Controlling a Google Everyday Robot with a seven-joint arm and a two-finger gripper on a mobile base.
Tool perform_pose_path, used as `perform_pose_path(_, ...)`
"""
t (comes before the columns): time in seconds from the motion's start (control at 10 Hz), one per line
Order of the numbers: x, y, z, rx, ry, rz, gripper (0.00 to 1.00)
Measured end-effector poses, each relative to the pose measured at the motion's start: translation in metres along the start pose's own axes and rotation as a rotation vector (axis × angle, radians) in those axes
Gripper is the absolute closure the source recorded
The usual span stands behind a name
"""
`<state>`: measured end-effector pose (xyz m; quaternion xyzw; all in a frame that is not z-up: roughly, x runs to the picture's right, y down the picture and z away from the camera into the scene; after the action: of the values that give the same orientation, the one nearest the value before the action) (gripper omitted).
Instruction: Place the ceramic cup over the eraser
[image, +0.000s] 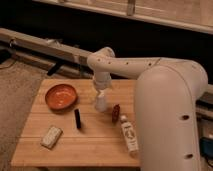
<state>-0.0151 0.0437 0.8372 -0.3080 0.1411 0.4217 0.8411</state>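
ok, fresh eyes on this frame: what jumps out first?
The big white robot arm fills the right side and bends over the wooden table. Its gripper hangs some way above the ceramic cup near the table's middle. Next comes the orange bowl at back left, with the black eraser lying in front of the cup and to its left.

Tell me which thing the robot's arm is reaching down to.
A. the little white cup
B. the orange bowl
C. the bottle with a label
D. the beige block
A: the gripper hangs some way above the ceramic cup near the middle of the table. The eraser lies apart from the cup.
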Motion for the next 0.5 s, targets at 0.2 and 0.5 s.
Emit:
perform_pose_path(0.2,-0.006,0.000,0.010,-0.016,-0.002,-0.006,0.20)
perform_pose_path(0.5,-0.015,-0.002,0.024,-0.048,-0.003,-0.013,0.20)
